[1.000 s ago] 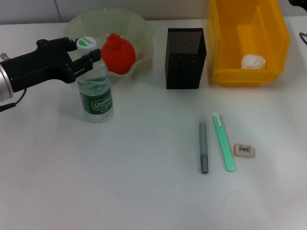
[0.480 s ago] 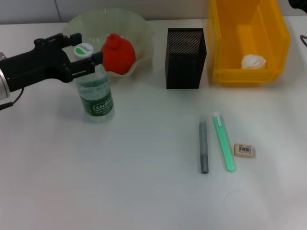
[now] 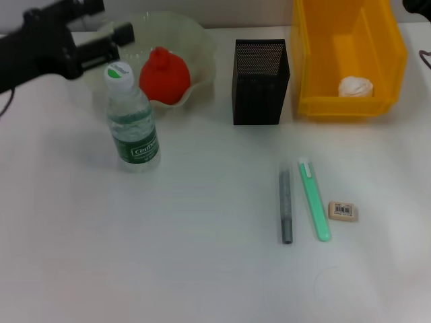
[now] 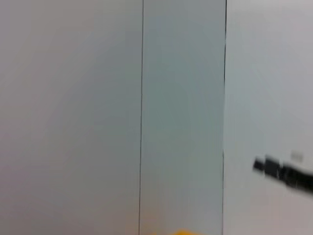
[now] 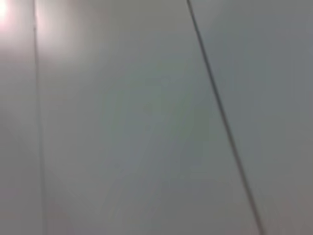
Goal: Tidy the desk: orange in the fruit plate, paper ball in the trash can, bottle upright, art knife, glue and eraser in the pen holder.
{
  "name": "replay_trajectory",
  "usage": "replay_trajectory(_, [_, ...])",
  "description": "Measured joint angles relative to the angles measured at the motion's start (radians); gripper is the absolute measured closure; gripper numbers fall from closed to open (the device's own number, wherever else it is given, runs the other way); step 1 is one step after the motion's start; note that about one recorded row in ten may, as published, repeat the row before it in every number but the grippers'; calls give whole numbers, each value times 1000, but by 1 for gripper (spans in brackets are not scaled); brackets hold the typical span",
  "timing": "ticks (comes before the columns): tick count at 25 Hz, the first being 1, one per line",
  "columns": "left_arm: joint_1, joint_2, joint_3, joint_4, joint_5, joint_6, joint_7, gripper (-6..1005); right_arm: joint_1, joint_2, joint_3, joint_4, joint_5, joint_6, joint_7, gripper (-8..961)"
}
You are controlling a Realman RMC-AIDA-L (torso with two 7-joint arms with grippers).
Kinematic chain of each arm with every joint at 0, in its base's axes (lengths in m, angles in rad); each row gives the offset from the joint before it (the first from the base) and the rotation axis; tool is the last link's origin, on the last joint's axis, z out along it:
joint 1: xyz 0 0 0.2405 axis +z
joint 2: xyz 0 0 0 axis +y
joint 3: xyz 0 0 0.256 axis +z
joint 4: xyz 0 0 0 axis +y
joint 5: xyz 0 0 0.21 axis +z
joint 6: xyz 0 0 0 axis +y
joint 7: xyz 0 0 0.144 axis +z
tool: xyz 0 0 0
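Observation:
The bottle stands upright on the white desk, just in front of the fruit plate. The orange lies in that plate. My left gripper hangs open and empty above and behind the bottle, apart from its cap. The paper ball rests inside the yellow trash can. The black mesh pen holder stands between plate and can. A grey stick and a green one, the art knife and glue, lie side by side. The eraser lies beside them.
A dark piece of my right arm shows at the far right corner, behind the trash can. Both wrist views show mostly a pale wall. The desk's rear edge runs just behind the plate.
My left gripper has let go of the bottle and moved up and back toward the far left. The bottle stays standing where it was.

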Motion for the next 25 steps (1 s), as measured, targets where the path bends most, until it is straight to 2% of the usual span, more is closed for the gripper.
replay_trajectory(2, [-3,0,-32,-6,-41,35,1,247,-25,-3,-101,-85,-1,7,83,198])
replay_trajectory(3, [-3,0,-32,-6,-41,35,1,247,-25,-3,-101,-85,-1,7,83,198])
replay_trajectory(4, [-4,0,-35,-6,-48,42,1,248,-58,-3,-189,-189,-10,15,173,198])
replay_trajectory(5, [-5,2,-42,-6,-56,52,-1,249,-58,-3,-189,-189,-10,15,173,198])
replay_trajectory(6, [-5,4,-47,-6,-59,60,-3,250,-77,-3,-225,-252,-25,22,225,198])
replay_trajectory(7, [-5,8,-67,-9,-62,77,-8,250,-112,-3,-266,-379,-86,46,343,198])
replay_trajectory(8, [-5,8,-67,-9,-62,77,-8,251,-112,-3,-266,-379,-86,46,343,198])
replay_trajectory(11, [-5,10,-99,-32,-63,85,-10,253,-134,-4,-279,-580,-271,79,574,197])
replay_trajectory(12, [-6,10,-108,-48,-63,84,-10,254,-133,-3,-279,-693,-418,83,754,197])
replay_trajectory(13, [-7,11,-110,-53,-63,82,-10,255,-133,-3,-279,-693,-418,83,754,197])
replay_trajectory(16, [-8,11,-113,-57,-63,78,-10,257,-118,-5,-285,-875,-629,80,1038,197])
replay_trajectory(17, [-8,11,-114,-57,-63,68,-10,258,-101,-5,-305,-1000,-795,74,1251,197])
replay_trajectory(18, [-8,11,-114,-57,-63,68,-10,258,-101,-5,-305,-1000,-795,74,1251,197])
replay_trajectory(21, [-8,8,-115,-58,-63,45,-3,258,-57,-5,-366,-1168,-1066,60,1600,198])
replay_trajectory(22, [-9,6,-116,-58,-58,25,2,258,-16,-5,-403,-1228,-1233,23,1781,198])
replay_trajectory(23, [-9,6,-116,-58,-58,25,2,258,-16,-5,-403,-1228,-1233,23,1781,198])
replay_trajectory(25, [-10,5,-115,-58,-56,1,14,258,28,-5,-425,-1244,-1359,-37,1910,198])
